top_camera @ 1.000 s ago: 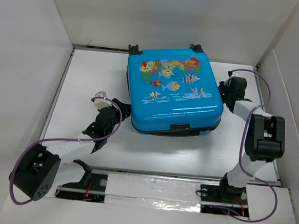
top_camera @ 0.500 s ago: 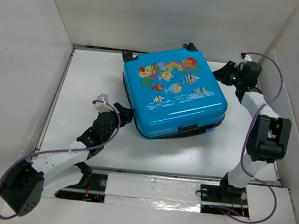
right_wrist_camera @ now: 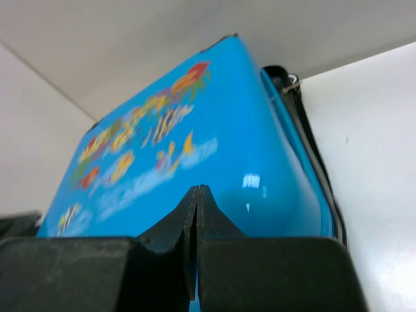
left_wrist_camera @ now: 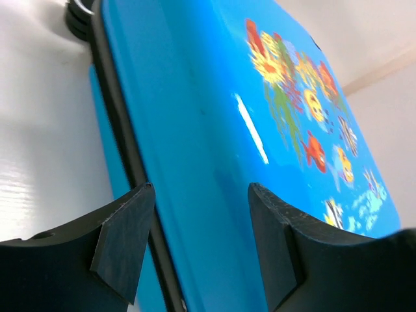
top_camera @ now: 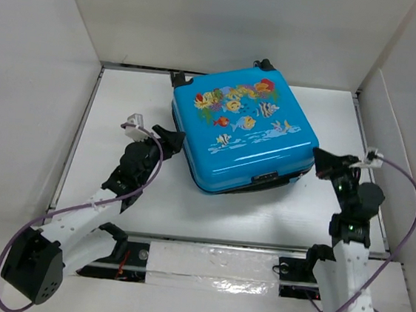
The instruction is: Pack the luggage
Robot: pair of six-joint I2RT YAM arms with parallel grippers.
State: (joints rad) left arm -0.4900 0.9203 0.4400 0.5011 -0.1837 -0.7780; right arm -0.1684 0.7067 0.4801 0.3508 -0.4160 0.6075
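I count one luggage (top_camera: 244,130), two black wheels (top_camera: 177,77) showing at its far edge, one left gripper (top_camera: 169,138), one right gripper (top_camera: 319,157), and one white table (top_camera: 124,102).

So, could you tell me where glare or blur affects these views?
Top external: sharp, with a faint sheen on the luggage. Left wrist: a bright glare streak on its shell. Right wrist: the fish print looks smeared, with one small highlight.

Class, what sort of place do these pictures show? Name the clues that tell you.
Probably a robot lab test cell, not a home: plain white panels wall in a white table, a cabled left arm and right arm are bolted at its near edge, and one blue luggage lies on it.
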